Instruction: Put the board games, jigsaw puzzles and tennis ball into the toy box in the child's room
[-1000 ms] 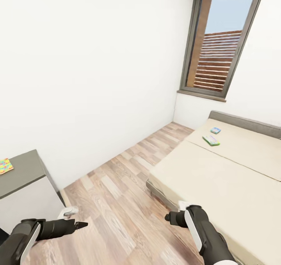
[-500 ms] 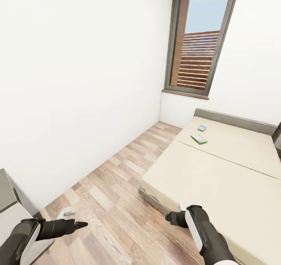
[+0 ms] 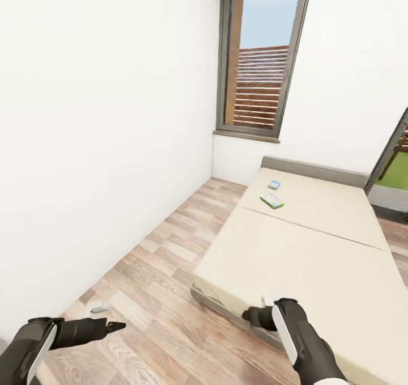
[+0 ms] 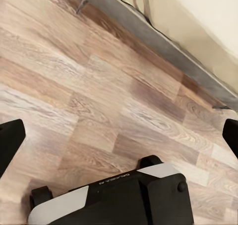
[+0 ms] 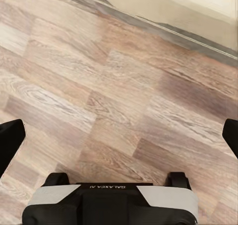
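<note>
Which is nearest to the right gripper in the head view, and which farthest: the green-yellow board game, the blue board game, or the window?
From the right gripper:
1. Green-yellow board game, on the bed toward its far end.
2. Blue board game, just beyond it, closer to the headboard.
3. Window, in the far wall behind the bed.

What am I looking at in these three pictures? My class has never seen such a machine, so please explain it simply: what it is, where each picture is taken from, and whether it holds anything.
It is a simulated wheeled robot with two arms. The big picture comes from its head camera, looking down over a wood floor and a bed. Two small game boxes, one green and one blue, lie near the bed's far end. The left end effector and right end effector hang above the floor. The other two pictures come from cameras on each wrist: both end effectors are open and hold nothing.
</note>
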Controlling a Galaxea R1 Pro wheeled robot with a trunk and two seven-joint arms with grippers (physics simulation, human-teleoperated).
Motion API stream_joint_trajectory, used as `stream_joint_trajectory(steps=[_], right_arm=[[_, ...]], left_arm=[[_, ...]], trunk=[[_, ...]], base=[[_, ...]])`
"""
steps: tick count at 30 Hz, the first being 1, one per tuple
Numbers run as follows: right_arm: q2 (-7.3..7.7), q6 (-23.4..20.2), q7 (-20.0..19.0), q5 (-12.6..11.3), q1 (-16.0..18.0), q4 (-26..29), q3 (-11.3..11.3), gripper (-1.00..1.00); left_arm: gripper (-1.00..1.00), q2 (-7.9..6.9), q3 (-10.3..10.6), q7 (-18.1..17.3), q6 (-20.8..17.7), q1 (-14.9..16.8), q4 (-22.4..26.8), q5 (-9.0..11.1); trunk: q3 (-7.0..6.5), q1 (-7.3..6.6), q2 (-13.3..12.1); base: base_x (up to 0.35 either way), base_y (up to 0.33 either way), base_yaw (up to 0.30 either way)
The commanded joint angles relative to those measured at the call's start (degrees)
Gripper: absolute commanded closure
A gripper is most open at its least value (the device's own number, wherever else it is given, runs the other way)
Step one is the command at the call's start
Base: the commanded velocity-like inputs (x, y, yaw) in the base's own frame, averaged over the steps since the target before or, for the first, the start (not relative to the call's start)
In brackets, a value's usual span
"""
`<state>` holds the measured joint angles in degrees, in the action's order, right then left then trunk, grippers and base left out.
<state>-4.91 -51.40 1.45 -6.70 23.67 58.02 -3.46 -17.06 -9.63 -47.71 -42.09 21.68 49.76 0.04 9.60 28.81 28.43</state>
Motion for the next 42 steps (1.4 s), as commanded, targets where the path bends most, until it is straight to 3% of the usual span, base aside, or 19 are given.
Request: stream_joint_trajectory(steps=[1,5,9,11,17,42], right_arm=[[0.04,-0.19,-1.2,-0.37,0.06,0.06,-1.03,-1.0],[0.24,-0.04,-10.89,-0.2,0.06,0.22,-5.84,-1.0],[1.39,0.05,-19.59,-0.03,0.06,0.3,-8.28,-1.0],[2.32,0.06,-21.54,-0.1,0.06,0.21,-8.68,-1.0],[2.99,0.12,-22.7,-0.15,0.06,0.04,-8.99,-1.0],[3.07,1.17,-22.65,-0.16,0.06,-0.28,-9.02,-1.0]], left_arm=[[-1.0,-0.43,-0.12,-0.27,-0.41,0.03,0.26,0.05],[-1.0,-1.43,-0.46,-0.61,-0.41,0.03,1.19,0.14],[-1.0,-1.75,-2.22,-1.69,-0.31,0.03,1.47,0.12],[-1.0,-1.8,-2.64,-2.05,-0.29,0.03,1.53,0.08],[-1.0,-1.83,-2.91,-2.27,-0.28,0.03,1.57,0.05],[-1.0,-1.83,-2.94,-2.3,-0.35,0.03,1.57,0.05]], trunk=[[0.11,0.05,0.1],[0.11,0.05,0.1],[0.11,0.05,0.1],[0.11,0.05,0.1],[0.11,0.05,0.1],[0.11,0.05,0.1]], base=[[0.205,0.143,-0.277],[0.172,0.119,-0.277],[0.133,0.109,-0.277],[0.108,0.15,-0.277],[0.102,0.234,-0.277],[0.099,0.274,-0.277]])
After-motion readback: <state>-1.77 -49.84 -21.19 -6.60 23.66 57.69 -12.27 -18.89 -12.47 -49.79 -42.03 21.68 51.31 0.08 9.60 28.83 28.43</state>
